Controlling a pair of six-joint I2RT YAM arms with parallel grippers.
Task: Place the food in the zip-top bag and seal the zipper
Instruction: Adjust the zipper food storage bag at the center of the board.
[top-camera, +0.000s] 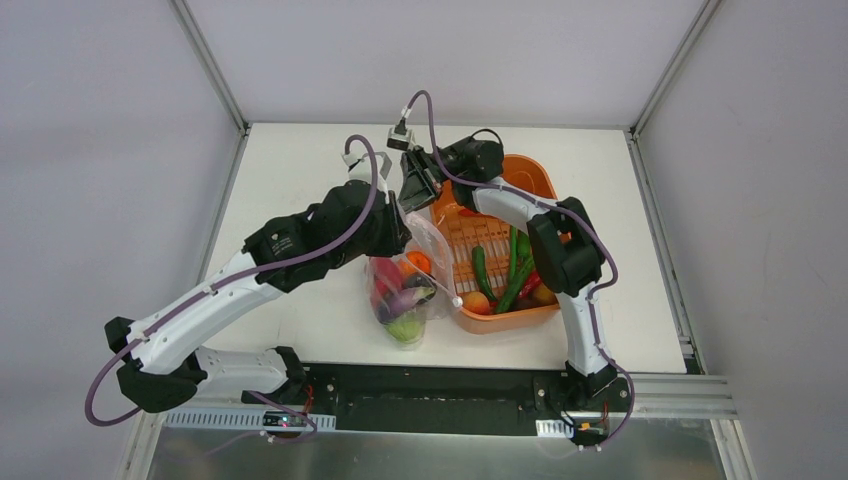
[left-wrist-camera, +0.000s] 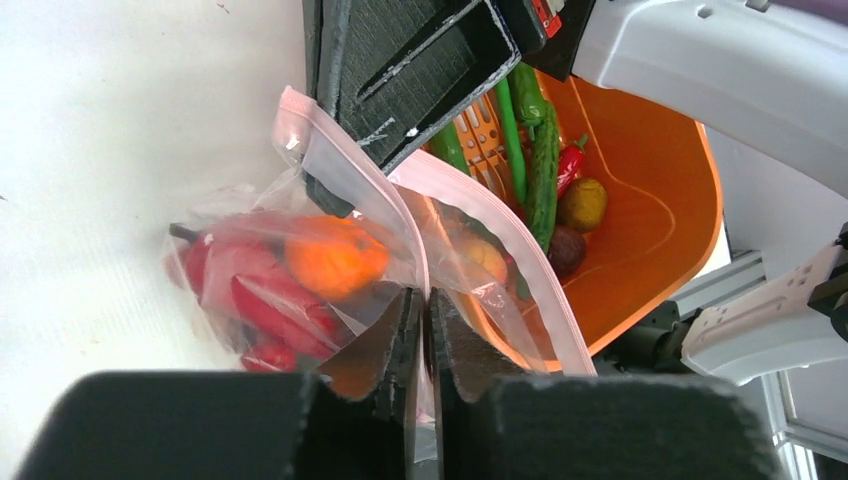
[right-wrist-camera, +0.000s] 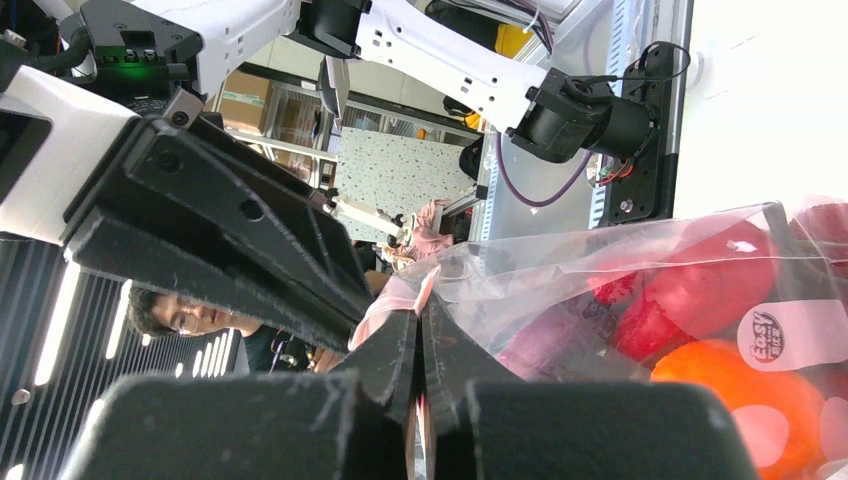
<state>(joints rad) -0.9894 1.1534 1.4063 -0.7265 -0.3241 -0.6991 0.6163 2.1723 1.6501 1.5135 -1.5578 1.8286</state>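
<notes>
Pinching the zipper, your left gripper and right gripper, both clamped on it, hold the zip-top bag mouth up mid-frame beside the orange tub, probably for sealing; food sits in both.

Bright even light, soft shadows — wrist foregrounds blurry, perhaps glare on zip-top bag
</notes>
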